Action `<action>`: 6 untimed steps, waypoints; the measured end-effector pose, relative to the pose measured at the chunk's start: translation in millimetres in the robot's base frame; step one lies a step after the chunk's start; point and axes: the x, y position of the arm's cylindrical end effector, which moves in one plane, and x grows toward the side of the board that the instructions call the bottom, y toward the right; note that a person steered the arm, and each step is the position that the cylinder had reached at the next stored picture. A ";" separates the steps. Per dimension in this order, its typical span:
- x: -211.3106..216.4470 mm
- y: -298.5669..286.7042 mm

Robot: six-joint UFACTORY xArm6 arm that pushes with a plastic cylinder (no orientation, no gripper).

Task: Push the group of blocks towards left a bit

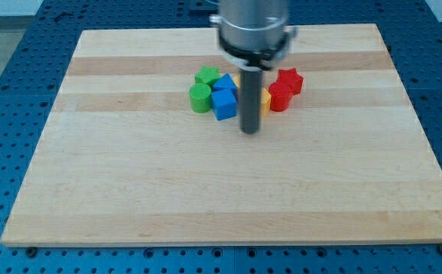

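Note:
A tight group of blocks sits on the wooden board [129, 190], above its middle. From the view's left: a green cylinder [199, 98], a green star-like block [206, 77] above it, a blue cube [224, 104], and a smaller blue block [225, 82] above that. A yellow block [265, 100] is mostly hidden behind the rod. On the right are a red cylinder [279, 97] and a red star [290, 79]. My tip [249, 132] rests on the board just below the group, at the blue cube's lower right.
The board lies on a blue perforated table [7, 46]. The arm's grey metal body [254, 27] hangs over the top of the group and hides part of it.

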 end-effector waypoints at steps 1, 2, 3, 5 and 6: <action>6.6 51.7; -37.1 75.4; -78.1 98.2; -81.4 61.0; -81.5 47.0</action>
